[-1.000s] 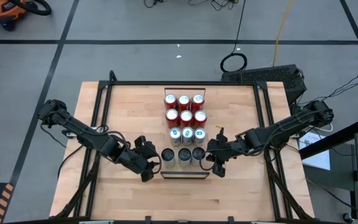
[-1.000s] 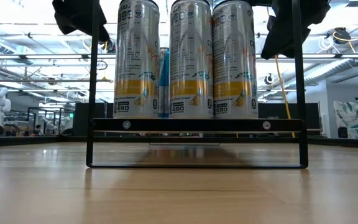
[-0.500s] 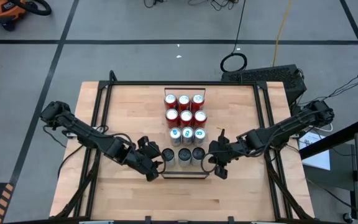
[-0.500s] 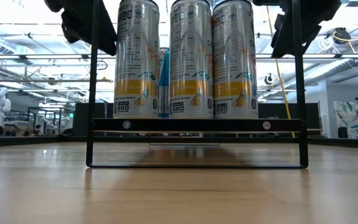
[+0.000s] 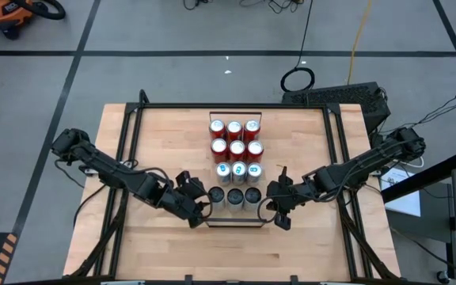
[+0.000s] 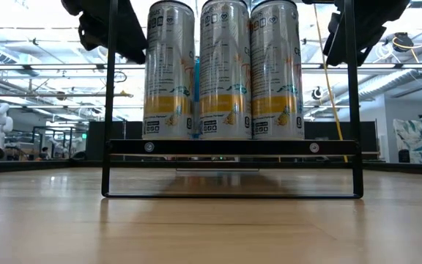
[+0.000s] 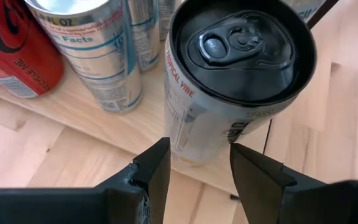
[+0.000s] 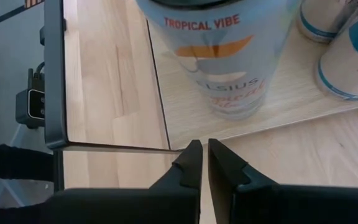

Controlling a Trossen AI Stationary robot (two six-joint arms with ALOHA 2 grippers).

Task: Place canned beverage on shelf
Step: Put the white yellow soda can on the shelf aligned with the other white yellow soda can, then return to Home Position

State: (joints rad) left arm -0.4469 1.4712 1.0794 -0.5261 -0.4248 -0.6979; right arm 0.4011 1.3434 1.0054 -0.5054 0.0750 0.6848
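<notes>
Two dark jointed arms, thin black cables alongside, matte angular fingers (image 7: 154, 168), seemingly unmarked

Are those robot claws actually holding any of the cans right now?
No. The left gripper is open beside a black-topped can, not gripping it; the right gripper is shut, empty.

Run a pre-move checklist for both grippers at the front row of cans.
1. Left gripper open, holding nothing: ok.
2. Left gripper clear of the leftmost front can: cannot tell; its fingers sit at the can's upper half.
3. Right gripper shut, empty: ok.
4. Three front cans upright on the shelf: ok.
5. Leftmost can closed up against the middle can: not yet.
</notes>
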